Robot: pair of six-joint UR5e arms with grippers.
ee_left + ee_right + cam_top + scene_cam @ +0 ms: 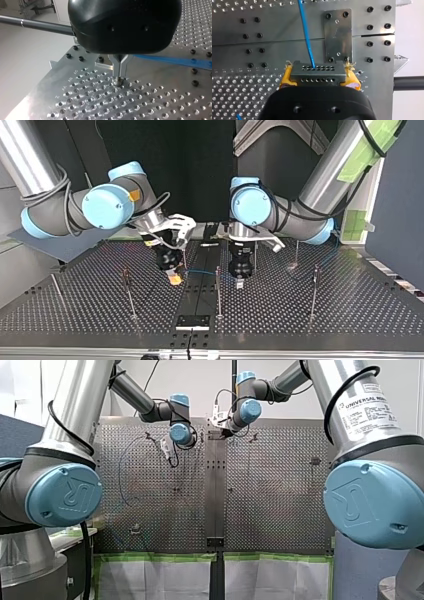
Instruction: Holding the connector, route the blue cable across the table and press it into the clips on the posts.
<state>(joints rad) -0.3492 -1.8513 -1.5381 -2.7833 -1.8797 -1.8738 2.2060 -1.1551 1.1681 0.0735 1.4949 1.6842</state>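
Right gripper (319,75), clenching the connector (317,68) at the table's (350,320) far edge, is needing steady tension drawing the blue cable (305,32) to the post (218,290); left gripper (119,77) is sitting pinched shut.

The connector (317,71) sits in my right hand (319,78), cable (306,32) leading ahead.

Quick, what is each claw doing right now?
My left gripper: closed, apparently holding nothing.
My right gripper: closed on the grey connector of the blue cable.
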